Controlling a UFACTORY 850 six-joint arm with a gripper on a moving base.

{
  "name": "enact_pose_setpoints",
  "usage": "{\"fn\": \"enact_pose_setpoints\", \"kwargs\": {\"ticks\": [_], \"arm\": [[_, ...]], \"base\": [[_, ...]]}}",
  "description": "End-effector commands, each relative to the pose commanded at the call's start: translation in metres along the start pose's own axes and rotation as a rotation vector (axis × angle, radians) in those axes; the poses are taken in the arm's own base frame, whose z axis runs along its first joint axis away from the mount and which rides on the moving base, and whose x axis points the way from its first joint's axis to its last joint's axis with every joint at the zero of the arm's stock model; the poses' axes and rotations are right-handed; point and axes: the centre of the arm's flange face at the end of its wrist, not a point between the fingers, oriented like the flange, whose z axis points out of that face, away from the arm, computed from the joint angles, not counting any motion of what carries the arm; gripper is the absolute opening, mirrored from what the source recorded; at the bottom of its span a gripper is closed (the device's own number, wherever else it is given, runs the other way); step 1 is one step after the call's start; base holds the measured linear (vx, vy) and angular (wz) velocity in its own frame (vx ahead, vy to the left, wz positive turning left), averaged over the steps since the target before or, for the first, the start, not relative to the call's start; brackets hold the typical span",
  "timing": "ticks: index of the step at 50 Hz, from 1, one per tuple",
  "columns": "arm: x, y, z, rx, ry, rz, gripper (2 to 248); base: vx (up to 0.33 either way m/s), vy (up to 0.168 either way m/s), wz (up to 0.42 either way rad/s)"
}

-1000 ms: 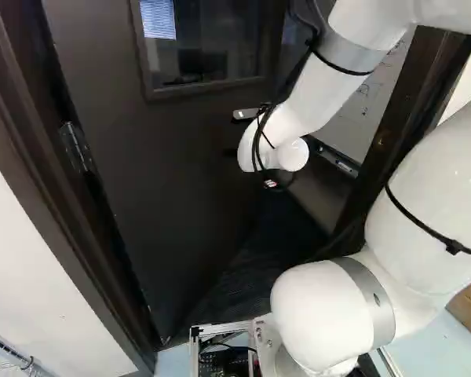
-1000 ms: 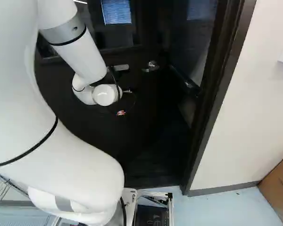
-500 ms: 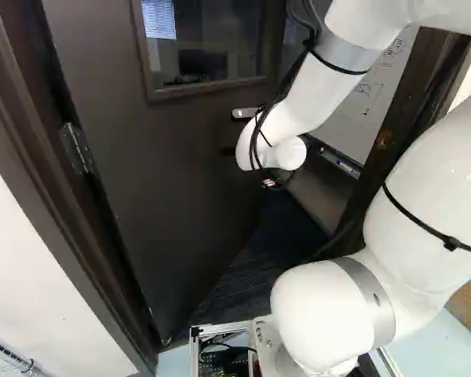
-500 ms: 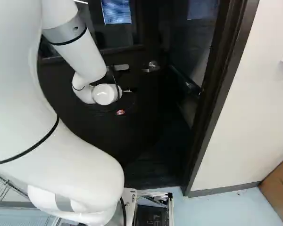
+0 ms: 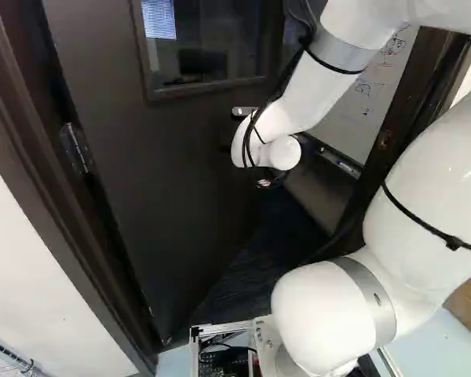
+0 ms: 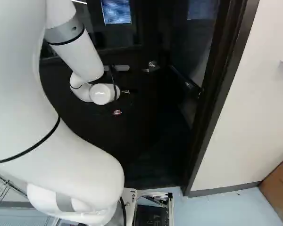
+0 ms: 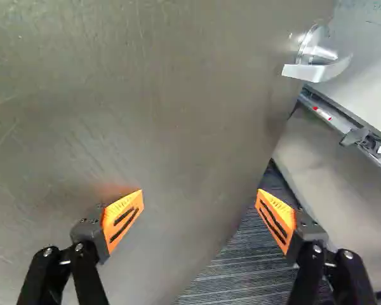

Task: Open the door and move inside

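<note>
1. Brown-black door stands ajar, swung inward ahead of the base; handle lies ahead of the gripper, ungripped.
2. Fingers are spread; nothing is pinched.
3. Current step, as judged: widening the opening; next, push the door farther inward, then drive through over the carpet.

Dark brown door, white arm, finely striped dark carpet
</note>
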Motion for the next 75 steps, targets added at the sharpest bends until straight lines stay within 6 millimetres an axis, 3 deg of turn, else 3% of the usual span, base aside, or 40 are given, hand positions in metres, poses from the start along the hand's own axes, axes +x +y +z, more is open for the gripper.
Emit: {"fn": "enact_pose_setpoints", "kwargs": {"ticks": [44, 75], "arm": [[0.008, -0.045, 0.02, 0.097, -0.004, -0.039, 247], [0.025, -0.087, 0.064, 0.163, -0.001, -0.066, 247]], "base": [[0.0, 0.0, 0.0], [0.0, 0.0, 0.0]]}}
